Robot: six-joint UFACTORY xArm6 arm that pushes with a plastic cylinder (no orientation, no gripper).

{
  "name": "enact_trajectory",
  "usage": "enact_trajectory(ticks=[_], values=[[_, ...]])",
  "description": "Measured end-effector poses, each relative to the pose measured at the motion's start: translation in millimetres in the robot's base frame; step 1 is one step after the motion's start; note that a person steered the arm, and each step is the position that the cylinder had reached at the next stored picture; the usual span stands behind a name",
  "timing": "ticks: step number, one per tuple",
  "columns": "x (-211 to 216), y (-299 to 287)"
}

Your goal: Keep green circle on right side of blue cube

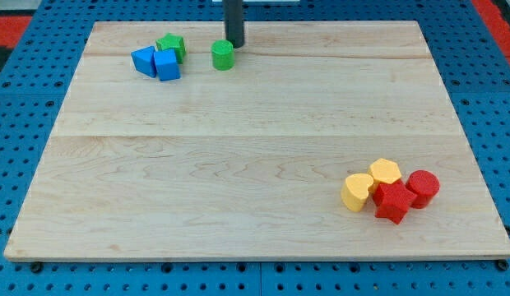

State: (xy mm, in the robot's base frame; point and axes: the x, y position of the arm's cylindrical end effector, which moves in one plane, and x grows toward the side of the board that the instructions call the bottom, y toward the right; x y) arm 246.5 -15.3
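Note:
The green circle [223, 55] sits near the view's top, left of centre. The blue cube [167, 65] lies to its left, with a gap between them. My tip [235, 46] is just to the upper right of the green circle, close to it or touching it. A second blue block [143, 60] touches the blue cube on its left, and a green star-like block [171, 45] sits just above the cube.
At the view's lower right is a cluster: two yellow blocks [357, 192] [386, 172], a red star-like block [393, 202] and a red cylinder [423, 187]. The wooden board [255, 148] lies on a blue pegboard.

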Motion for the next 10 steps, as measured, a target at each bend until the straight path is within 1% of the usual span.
enact_trajectory(ticks=[1, 2, 4, 6, 8, 10], values=[[1.3, 15.1], [22.5, -24.4], [39.2, -44.5], [35.7, -46.3], [53.4, -45.8], [53.5, -51.7]])
